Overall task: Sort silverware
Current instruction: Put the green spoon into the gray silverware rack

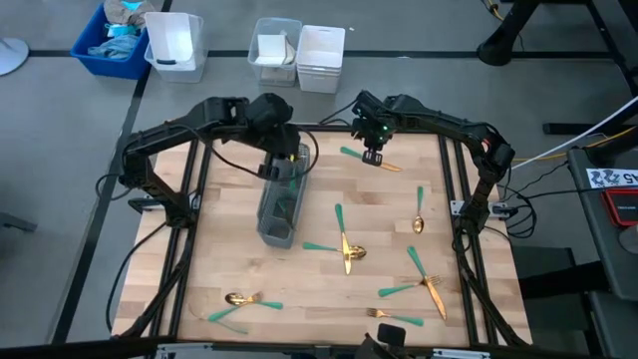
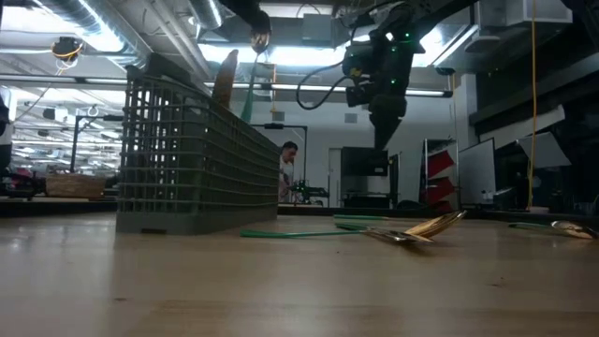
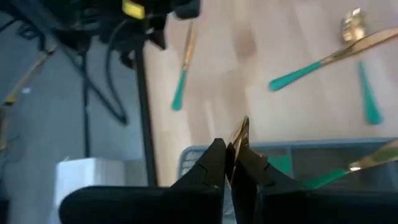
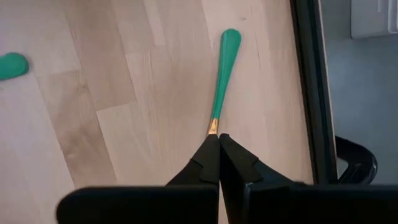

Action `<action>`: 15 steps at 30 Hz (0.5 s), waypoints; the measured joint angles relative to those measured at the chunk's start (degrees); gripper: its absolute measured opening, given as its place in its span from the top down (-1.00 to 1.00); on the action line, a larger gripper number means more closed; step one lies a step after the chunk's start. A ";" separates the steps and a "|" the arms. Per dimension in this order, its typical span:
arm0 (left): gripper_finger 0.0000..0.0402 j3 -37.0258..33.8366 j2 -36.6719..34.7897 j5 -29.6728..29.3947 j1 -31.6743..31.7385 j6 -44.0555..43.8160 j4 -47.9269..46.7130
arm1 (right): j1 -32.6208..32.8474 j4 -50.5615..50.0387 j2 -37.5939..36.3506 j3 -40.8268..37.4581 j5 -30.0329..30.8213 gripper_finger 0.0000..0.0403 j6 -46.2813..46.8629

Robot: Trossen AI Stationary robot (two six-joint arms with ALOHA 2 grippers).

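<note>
The grey mesh caddy (image 1: 282,204) (image 2: 187,159) stands left of the table's middle. My left gripper (image 1: 279,165) (image 3: 233,155) is above its far end, shut on one piece of silverware (image 3: 240,132). My right gripper (image 1: 374,150) (image 4: 219,142) is shut. It hovers well above another piece (image 1: 365,158) that lies flat near the far edge; its teal handle (image 4: 225,68) shows past my fingertips. More gold-and-teal pieces lie flat on the table: a crossed pair (image 1: 344,241), a spoon (image 1: 419,211), and others (image 1: 424,281) (image 1: 244,299). My left gripper pinches the piece by its gold head (image 3: 241,127) between the two fingers, coming from above. The gold end sticks out past the fingertips. The teal handle (image 2: 249,94) hangs below the gripper, down toward the caddy's open top; the piece is clear of the table.
Other pieces (image 3: 367,162) are inside the caddy, and one brown-gold end (image 2: 225,80) sticks up above its rim. Dark frame rails (image 1: 451,179) run along the table's sides. Bare wood (image 1: 229,259) lies left of and in front of the caddy. A person (image 2: 286,168) stands far behind.
</note>
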 joint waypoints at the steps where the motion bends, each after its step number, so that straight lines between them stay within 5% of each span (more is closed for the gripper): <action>1: 0.99 0.00 0.00 -1.42 0.02 0.36 -0.07 | 0.00 -0.15 0.00 0.00 -0.02 0.98 0.00; 9: 0.98 -1.97 0.98 -4.35 1.62 -1.89 0.76 | 0.00 -0.03 0.00 0.00 -0.02 0.95 -0.03; 15: 0.93 -8.12 1.60 -4.35 2.21 0.30 0.24 | 0.00 0.00 0.00 0.00 -0.02 0.62 -0.03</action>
